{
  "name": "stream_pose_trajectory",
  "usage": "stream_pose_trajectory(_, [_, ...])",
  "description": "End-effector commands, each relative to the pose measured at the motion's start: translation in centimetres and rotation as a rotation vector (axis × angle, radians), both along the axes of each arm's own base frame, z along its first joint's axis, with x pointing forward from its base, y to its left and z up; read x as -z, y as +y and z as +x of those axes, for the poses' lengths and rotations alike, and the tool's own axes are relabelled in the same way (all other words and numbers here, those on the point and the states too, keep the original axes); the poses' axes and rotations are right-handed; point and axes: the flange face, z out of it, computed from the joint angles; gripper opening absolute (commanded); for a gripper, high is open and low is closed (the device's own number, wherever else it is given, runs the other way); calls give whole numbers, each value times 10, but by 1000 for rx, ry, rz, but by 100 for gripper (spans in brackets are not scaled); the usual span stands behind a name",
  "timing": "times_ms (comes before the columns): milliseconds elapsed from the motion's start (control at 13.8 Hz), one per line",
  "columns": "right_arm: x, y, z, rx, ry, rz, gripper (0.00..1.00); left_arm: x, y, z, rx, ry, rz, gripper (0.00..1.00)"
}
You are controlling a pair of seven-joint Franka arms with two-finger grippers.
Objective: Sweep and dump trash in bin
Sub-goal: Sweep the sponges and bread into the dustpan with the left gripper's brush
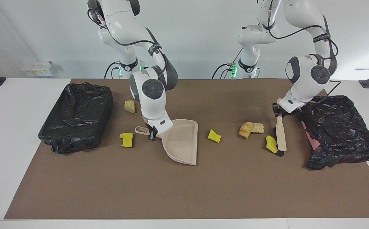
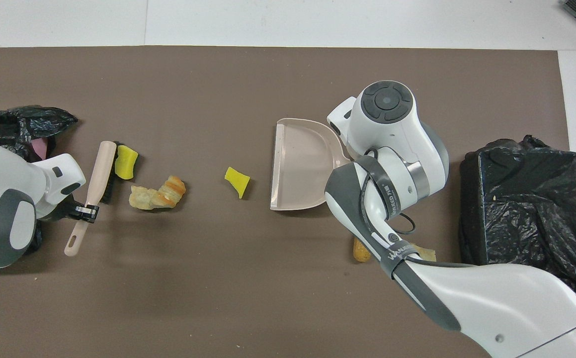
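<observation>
My right gripper (image 1: 151, 132) is shut on the handle of the beige dustpan (image 1: 181, 141) (image 2: 300, 171), whose mouth faces the left arm's end of the table. A yellow trash scrap (image 1: 214, 135) (image 2: 237, 180) lies just off that mouth. My left gripper (image 1: 279, 109) (image 2: 86, 211) is shut on the handle of the brush (image 1: 280, 136) (image 2: 98, 176). The bristles touch another yellow scrap (image 1: 271, 143) (image 2: 126, 162), beside the bread lumps (image 1: 251, 128) (image 2: 158, 194). In the overhead view the right gripper is hidden under its arm.
A black-bagged bin (image 1: 76, 116) (image 2: 524, 219) stands at the right arm's end, a second one (image 1: 340, 130) at the left arm's end. Near the first lie a yellow scrap (image 1: 126, 140), a tan lump (image 1: 129, 106) and a brown lump (image 2: 361, 251).
</observation>
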Motion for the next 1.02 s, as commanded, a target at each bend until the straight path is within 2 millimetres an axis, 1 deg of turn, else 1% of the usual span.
stream_pose_trajectory(0, [12, 18, -17, -89, -35, -11, 0, 0, -42, -29, -143, 7, 39, 0])
stream_pose_trajectory(145, [23, 24, -18, -105, -44, -7, 0, 2, -69, -38, -242, -4, 66, 0])
stream_pose_trajectory(218, [23, 24, -19, -104, -43, -8, 0, 1, -84, -42, -271, -18, 72, 0])
stream_pose_trajectory(363, [24, 24, -18, -101, -43, -8, 0, 1, -101, -44, -283, -19, 40, 0])
stream_pose_trajectory(435, [24, 24, -18, -96, -45, -7, 0, 2, -113, -45, -279, -32, 11, 0])
stream_pose_trajectory(580, [23, 24, -17, -98, -54, -2, 0, 14, -142, -45, -254, -45, -38, 0])
stream_pose_trajectory(653, [24, 23, -17, -96, -53, -3, 0, 14, -151, -44, -256, -48, -58, 0])
stream_pose_trajectory(725, [25, 23, -18, -96, -50, -4, 0, 10, -163, -40, -270, -52, -102, 0])
stream_pose_trajectory(798, [25, 23, -17, -95, -52, -3, 0, 10, -179, -40, -266, -52, -132, 0])
stream_pose_trajectory(870, [25, 23, -17, -94, -51, -2, 0, 15, -197, -41, -253, -53, -136, 0])
stream_pose_trajectory(943, [25, 22, -17, -90, -50, -3, 0, 27, -226, -43, -221, -60, -147, 0])
